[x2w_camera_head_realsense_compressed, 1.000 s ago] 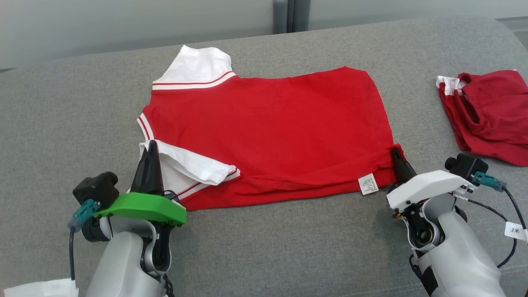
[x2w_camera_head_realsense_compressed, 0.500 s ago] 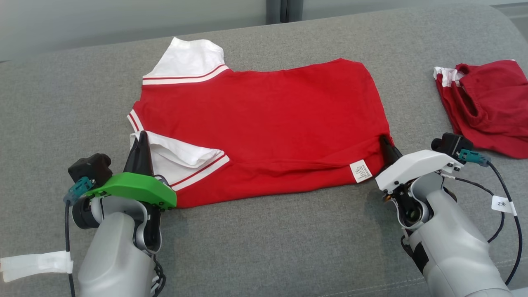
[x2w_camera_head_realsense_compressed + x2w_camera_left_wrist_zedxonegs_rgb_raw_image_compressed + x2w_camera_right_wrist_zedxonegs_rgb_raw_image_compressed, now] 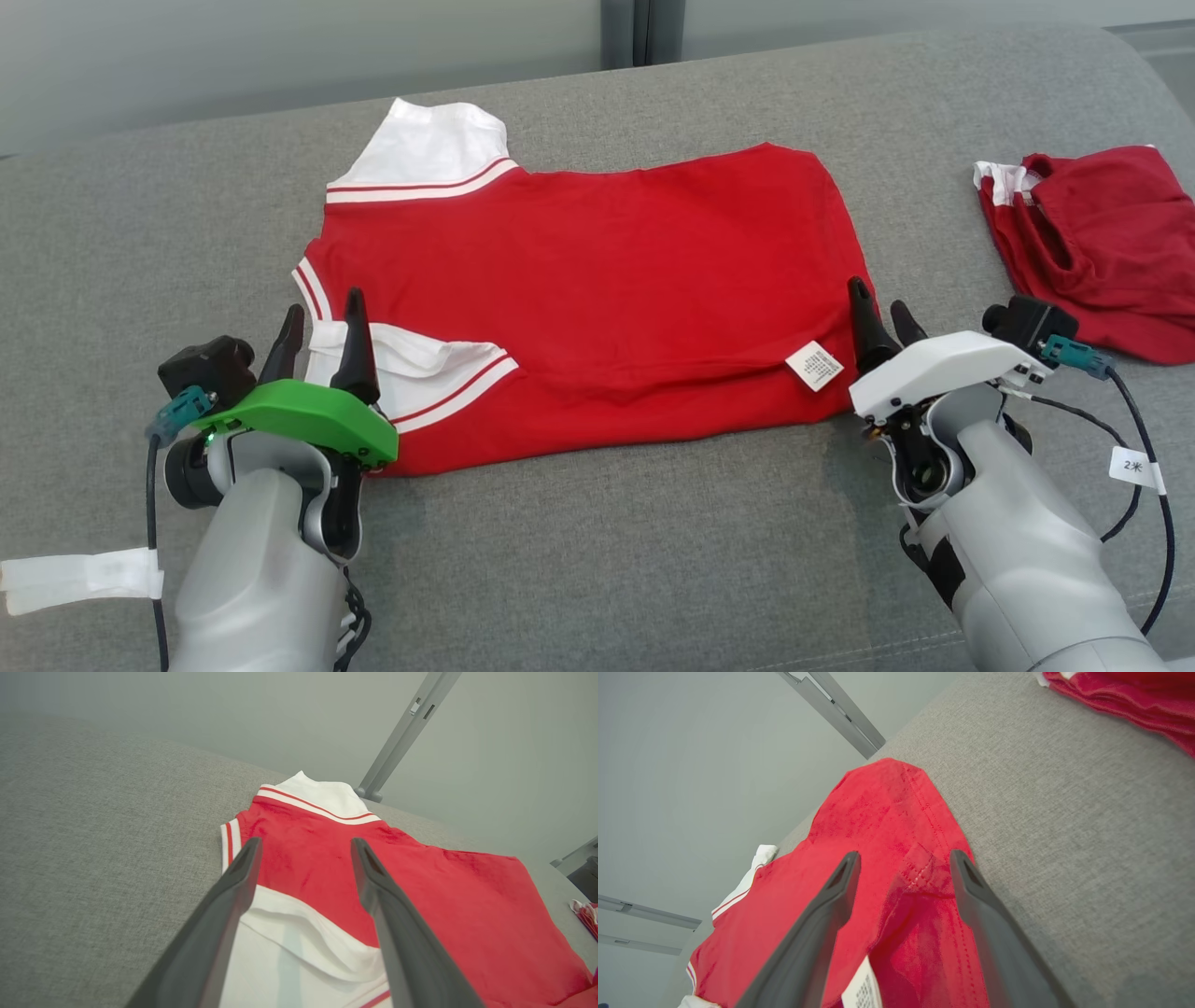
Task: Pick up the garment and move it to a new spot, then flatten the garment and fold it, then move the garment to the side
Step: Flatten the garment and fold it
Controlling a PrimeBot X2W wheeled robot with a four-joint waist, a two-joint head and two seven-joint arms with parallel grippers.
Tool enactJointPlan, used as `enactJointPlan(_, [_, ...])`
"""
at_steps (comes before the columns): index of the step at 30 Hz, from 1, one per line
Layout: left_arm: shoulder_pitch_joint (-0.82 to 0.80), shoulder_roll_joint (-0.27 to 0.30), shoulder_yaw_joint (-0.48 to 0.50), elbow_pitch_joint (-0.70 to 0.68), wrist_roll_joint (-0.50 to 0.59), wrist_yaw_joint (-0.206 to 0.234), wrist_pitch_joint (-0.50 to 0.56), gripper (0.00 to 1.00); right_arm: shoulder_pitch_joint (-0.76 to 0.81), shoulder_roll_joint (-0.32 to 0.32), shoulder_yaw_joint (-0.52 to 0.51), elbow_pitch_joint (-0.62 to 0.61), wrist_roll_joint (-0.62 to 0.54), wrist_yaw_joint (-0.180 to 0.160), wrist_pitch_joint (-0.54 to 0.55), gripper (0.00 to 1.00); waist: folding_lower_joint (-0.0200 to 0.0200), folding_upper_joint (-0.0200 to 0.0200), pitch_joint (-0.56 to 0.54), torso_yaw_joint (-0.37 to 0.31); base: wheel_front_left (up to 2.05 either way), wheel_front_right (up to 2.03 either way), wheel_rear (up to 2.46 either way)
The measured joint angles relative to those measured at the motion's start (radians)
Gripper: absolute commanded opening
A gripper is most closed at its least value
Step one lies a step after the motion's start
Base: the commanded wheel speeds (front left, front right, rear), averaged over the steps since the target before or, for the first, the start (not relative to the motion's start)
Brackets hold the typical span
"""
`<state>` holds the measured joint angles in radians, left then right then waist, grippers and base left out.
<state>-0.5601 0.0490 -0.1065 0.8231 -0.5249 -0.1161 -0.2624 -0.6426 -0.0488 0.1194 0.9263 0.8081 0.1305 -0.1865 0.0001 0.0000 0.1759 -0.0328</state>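
Now I am reaching both arms forward and low over the grey cushion point(image 3: 597, 560), my pale forearms angling in from the bottom corners. My left fingers point(image 3: 355, 336) are standing apart and gripping nothing, poised at the folded white sleeve on the near left corner of the garment point(image 3: 597, 271). My right fingers point(image 3: 864, 322) are likewise spread and empty, pointing up at the near right hem corner, just beside a small white label point(image 3: 815, 365). The garment is lying flat across the middle of the cushion: soft red knit, roughly rectangular, with white sleeves edged in red and white stripes and a stitched hem. The cushion is showing a coarse woven texture. A second red garment point(image 3: 1102, 252) is lying folded well apart on my right.
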Motion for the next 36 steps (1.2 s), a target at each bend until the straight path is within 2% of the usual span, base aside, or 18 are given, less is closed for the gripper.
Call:
enactJointPlan(4, [-0.003,0.0,0.009,-0.011,0.012,-0.007,0.0,1.0,0.001,-0.003,-0.011,-0.029,0.007,0.0,-0.02,1.0,0.0,0.0,-0.012,0.001,0.0,0.0,0.0])
enactJointPlan(11, [0.042,0.0,0.029,-0.049,0.017,-0.012,0.0,1.0,0.036,-0.045,-0.035,-0.092,-0.026,0.0,-0.05,1.0,0.0,0.0,-0.043,0.01,0.0,0.0,0.0])
enactJointPlan(19, [0.171,0.009,0.066,-0.061,0.021,-0.012,0.0,1.0,0.191,-0.086,-0.068,-0.235,-0.185,0.0,-0.071,1.0,0.0,0.0,-0.085,0.028,0.0,0.0,0.0])
enactJointPlan(27, [0.243,0.011,0.068,-0.029,0.006,-0.013,0.0,1.0,0.343,-0.053,-0.141,-0.404,-0.282,0.0,-0.075,1.0,0.0,0.0,-0.097,0.027,0.0,0.0,0.0])
enactJointPlan(36, [0.251,0.004,0.057,0.051,-0.052,-0.012,0.032,1.0,0.46,-0.008,-0.187,-0.568,-0.299,0.0,-0.033,1.0,0.0,0.0,-0.088,0.011,0.0,0.0,0.0])
